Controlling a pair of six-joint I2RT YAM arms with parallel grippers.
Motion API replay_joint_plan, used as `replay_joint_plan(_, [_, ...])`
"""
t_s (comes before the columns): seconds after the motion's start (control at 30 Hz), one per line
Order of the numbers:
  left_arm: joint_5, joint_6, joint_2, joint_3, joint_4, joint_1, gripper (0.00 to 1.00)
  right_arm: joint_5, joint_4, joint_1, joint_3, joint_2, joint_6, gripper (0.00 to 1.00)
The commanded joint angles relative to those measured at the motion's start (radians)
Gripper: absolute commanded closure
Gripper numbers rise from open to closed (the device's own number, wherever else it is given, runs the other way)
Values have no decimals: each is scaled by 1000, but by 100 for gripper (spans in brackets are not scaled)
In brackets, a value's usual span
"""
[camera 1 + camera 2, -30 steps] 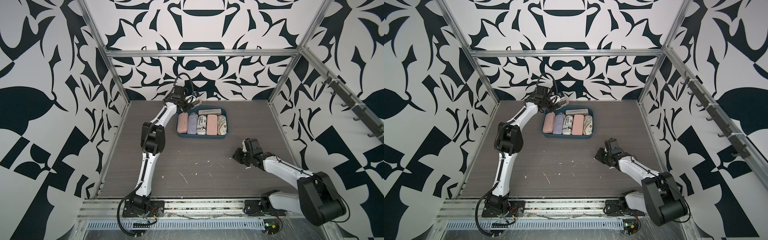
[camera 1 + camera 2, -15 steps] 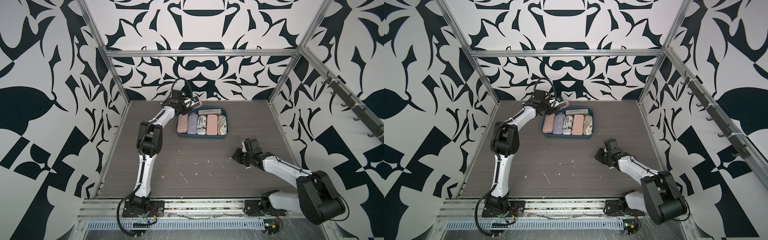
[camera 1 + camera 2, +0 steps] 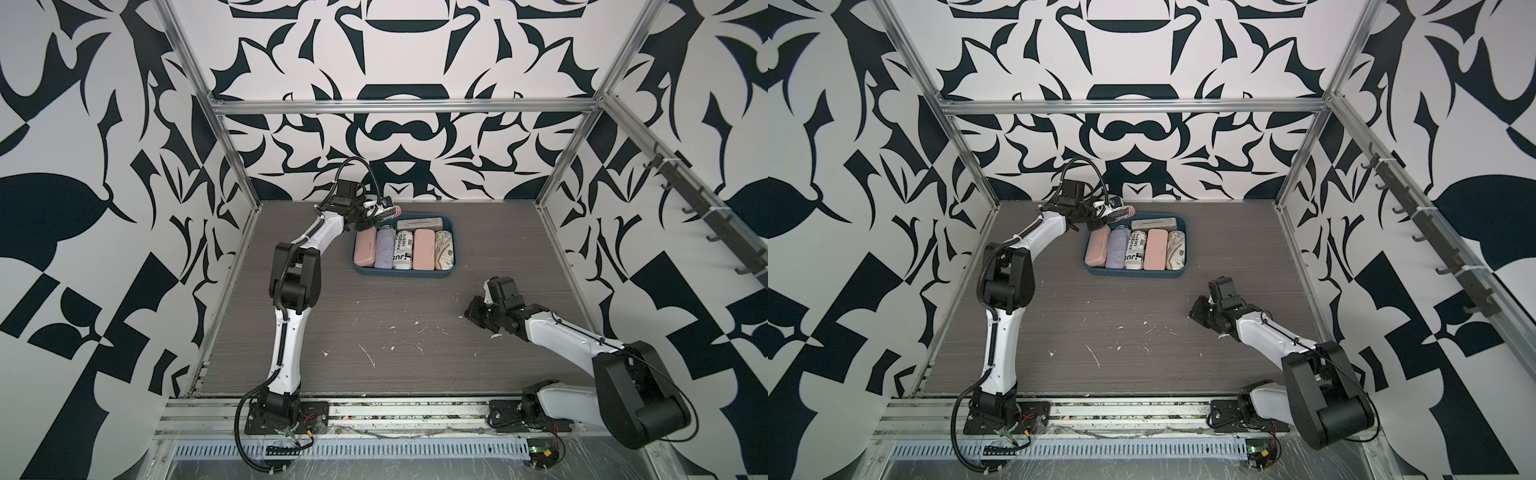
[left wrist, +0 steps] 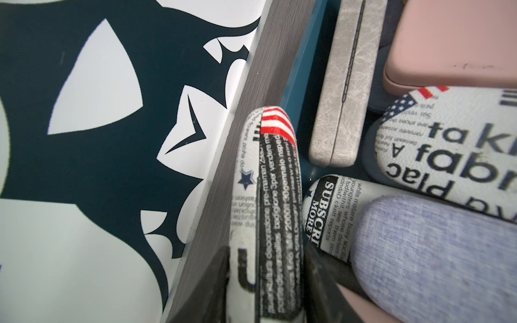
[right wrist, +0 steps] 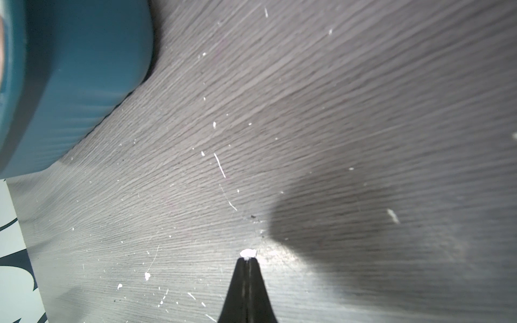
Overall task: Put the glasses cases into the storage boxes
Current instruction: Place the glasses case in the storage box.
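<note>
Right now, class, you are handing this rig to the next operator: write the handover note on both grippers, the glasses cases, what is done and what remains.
Left gripper: shut on the newspaper-print oblong case with the US flag, held at the far corner, nearest that arm, of the dark teal plastic tray.
Right gripper: shut, empty, low over the grey wood-grain table.
Done: six cases lie on top in the tray.
Left: lower the held case in and release.

Flag case (image 4: 277, 181): woven cloth w/ newsprint print, matt, coarse weave. Lavender case (image 4: 433, 260): soft heathered fabric. Grey case (image 4: 341, 84): mottled, leathery or felt-like, can't tell which. Pink case (image 4: 453, 42): smooth, matt. Tray (image 5: 70, 84): teal plastic, slight sheen, faint ribs. Tabletop (image 5: 307, 112): grey wood-grain, matt.
</note>
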Motion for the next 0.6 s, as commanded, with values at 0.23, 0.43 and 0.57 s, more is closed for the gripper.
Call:
replay_joint_plan(0.23, [86, 40, -50, -54, -106, -1, 69, 2, 20, 6, 15, 7, 4, 100])
replay_joint_plan(0.43, [70, 37, -58, -69, -102, -1, 68, -10, 29, 10, 25, 33, 4, 100])
replay_joint_plan(0.57, [60, 29, -66, -79, -85, -1, 56, -10, 36, 15, 27, 39, 7, 100])
